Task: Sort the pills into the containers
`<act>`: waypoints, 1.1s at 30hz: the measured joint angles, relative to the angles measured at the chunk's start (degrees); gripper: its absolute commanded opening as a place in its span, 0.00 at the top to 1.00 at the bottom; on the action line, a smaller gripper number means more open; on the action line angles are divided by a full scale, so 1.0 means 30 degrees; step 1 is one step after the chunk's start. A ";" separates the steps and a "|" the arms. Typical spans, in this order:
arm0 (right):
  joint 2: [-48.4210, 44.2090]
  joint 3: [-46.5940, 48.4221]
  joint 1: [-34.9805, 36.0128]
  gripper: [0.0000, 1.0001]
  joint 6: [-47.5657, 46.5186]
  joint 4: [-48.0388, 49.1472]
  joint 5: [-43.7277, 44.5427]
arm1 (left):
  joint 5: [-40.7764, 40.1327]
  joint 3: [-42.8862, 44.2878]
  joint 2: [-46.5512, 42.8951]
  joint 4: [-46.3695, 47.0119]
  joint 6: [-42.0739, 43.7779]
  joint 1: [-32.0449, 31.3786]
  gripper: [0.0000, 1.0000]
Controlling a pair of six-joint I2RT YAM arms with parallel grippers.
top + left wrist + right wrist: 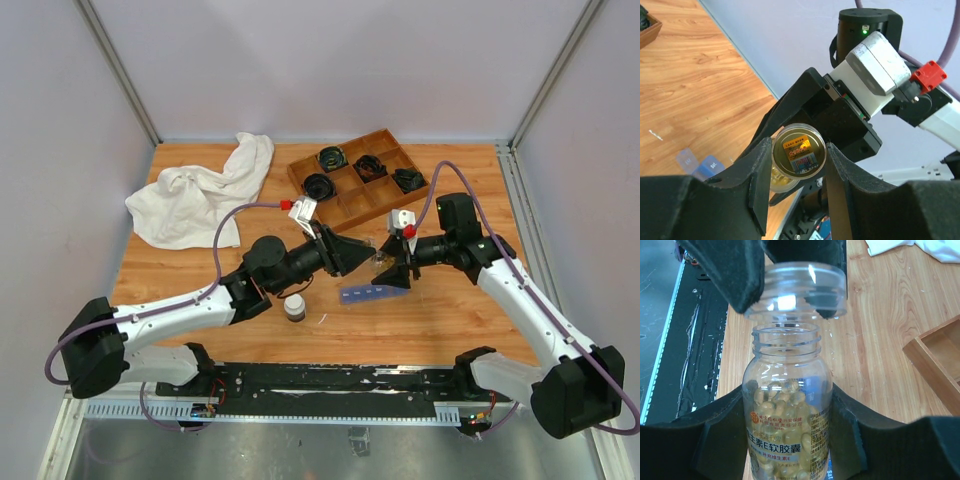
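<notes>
1. The right gripper point(788, 440) is clamping the clear bottle point(786, 370) of pills point(782, 397). The left gripper point(799, 167) is pinching its cap point(796, 285) just off the open neck.
2. The blue containers point(372, 293) are lying beneath both grippers, and the wooden tray point(352, 203) is sitting just beyond them.
3. The frame edge is cutting off the bottle's base.

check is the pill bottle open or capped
Open. The cap is off the bottle, whose threaded neck is bare; the left pincer holds the cap, and the right pincer grips the bottle.
</notes>
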 measured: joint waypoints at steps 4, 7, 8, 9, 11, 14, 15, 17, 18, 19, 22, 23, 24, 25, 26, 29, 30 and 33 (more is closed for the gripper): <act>-0.0007 0.0000 0.0000 0.99 0.0007 0.0000 0.0000 | -0.1457 0.0692 0.0233 -0.1144 -0.0510 -0.0488 1.00; -0.0022 0.0000 0.0000 0.99 0.0000 -0.0007 0.0007 | -0.2681 0.0699 0.0175 -0.1996 -0.0495 -0.0503 1.00; -0.0022 0.0000 0.0000 0.99 0.0000 0.0000 0.0007 | -0.3147 0.0699 0.0109 -0.2295 -0.0444 -0.0495 1.00; -0.0022 0.0000 0.0000 0.99 0.0007 0.0000 0.0000 | -0.3541 0.0692 0.0007 -0.2601 -0.0372 -0.0495 0.99; -0.0058 0.0000 0.0000 0.99 0.0007 0.0000 0.0000 | -0.4626 0.0692 -0.0386 -0.3461 0.0000 -0.0495 0.98; -0.0211 0.0000 -0.0036 0.99 0.0015 -0.0007 -0.0007 | -0.5850 0.0699 -0.0896 -0.4590 0.0809 -0.0153 0.95; -0.0313 0.0000 -0.0102 0.99 0.0022 -0.0007 -0.0044 | -0.6040 0.0699 -0.0962 -0.5049 0.0976 0.0219 0.95; -0.0568 0.0007 -0.0306 0.99 0.0109 -0.0007 -0.0175 | -0.5909 0.0692 -0.0889 -0.6069 0.1042 0.1734 0.96; -0.0692 0.0007 -0.0525 0.99 0.0189 -0.0007 -0.0284 | -0.5537 0.0634 -0.0699 -0.6492 0.0882 0.2943 0.97; -0.0874 0.0066 -0.0780 0.99 0.0342 -0.0007 -0.0459 | -0.5268 0.0554 -0.0452 -0.6783 0.0707 0.4073 0.97; -0.1508 0.0306 -0.1902 0.99 0.1530 0.0678 -0.0838 | -0.4255 -0.0211 0.1246 -0.7322 -0.0262 0.8109 0.95; -0.1785 0.0313 -0.2273 0.99 0.2178 0.1202 -0.0903 | -0.4233 -0.0408 0.1843 -0.7570 -0.0466 0.8692 0.94; -0.2106 0.0321 -0.2688 0.99 0.3075 0.1960 -0.0933 | -0.4262 -0.0474 0.2747 -0.8160 -0.0809 0.9100 0.93; -0.2390 0.0328 -0.2994 0.99 0.3942 0.2747 -0.0911 | -0.4350 -0.0459 0.3504 -0.8582 -0.1020 0.9202 0.92; -0.2674 0.0335 -0.3308 0.99 0.5005 0.3774 -0.0852 | -0.4422 -0.0321 0.4277 -0.9158 -0.1239 0.9216 0.91; -0.3300 0.0597 -0.4073 0.99 0.8393 0.7082 -0.0182 | -0.4648 0.1093 0.6696 -1.1504 -0.1668 0.9187 0.82; -0.3461 0.0801 -0.4342 0.99 0.9683 0.8371 0.0342 | -0.4721 0.1960 0.7555 -1.2342 -0.1741 0.9216 0.77; -0.3657 0.1974 -0.5005 0.99 1.3537 1.2145 0.2098 | -0.4845 0.5370 1.0032 -1.4812 -0.1807 0.9311 0.57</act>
